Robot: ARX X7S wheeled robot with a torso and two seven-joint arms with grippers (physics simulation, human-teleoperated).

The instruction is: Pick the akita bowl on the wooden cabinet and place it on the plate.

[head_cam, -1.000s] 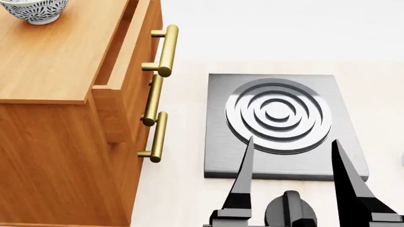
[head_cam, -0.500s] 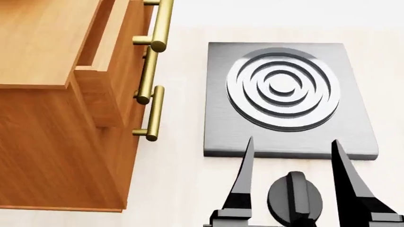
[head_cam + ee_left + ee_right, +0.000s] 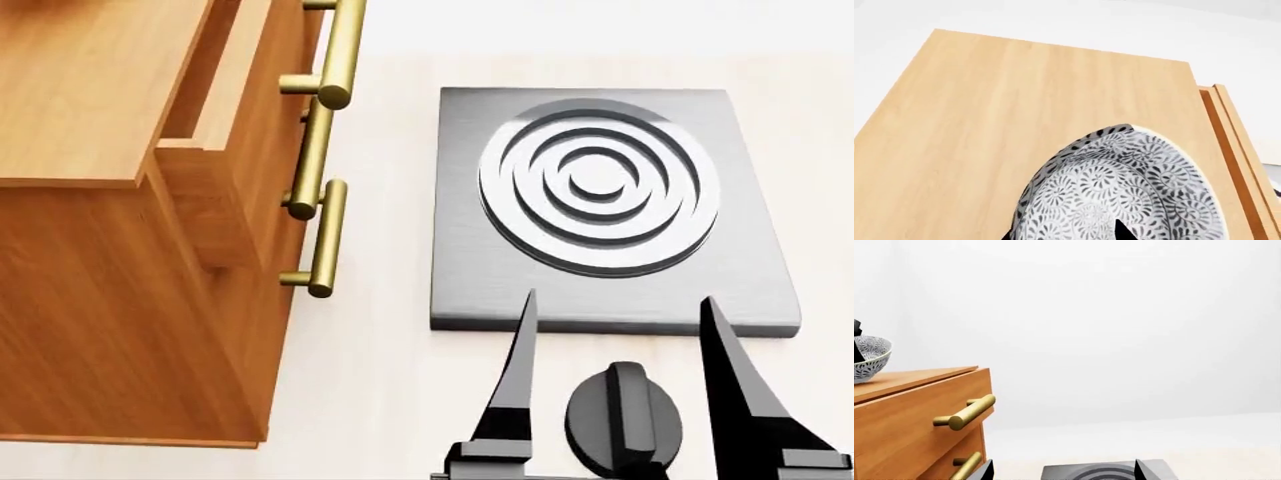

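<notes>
While the head view cut off the top of the wooden cabinet and hid the akita bowl altogether, the left wrist view showed that bowl resting on the cabinet's pale top, its lower part cropped by the frame edge. Both dark fingertips of the left gripper poked in, spread apart, one at the bowl's left side and one over its inside. In the right wrist view the bowl sat at the far edge, half out of frame, with a dark shape beside it. The right gripper hung over the bench, jaws spread wide, above a black knob and near a grey burner plate.
</notes>
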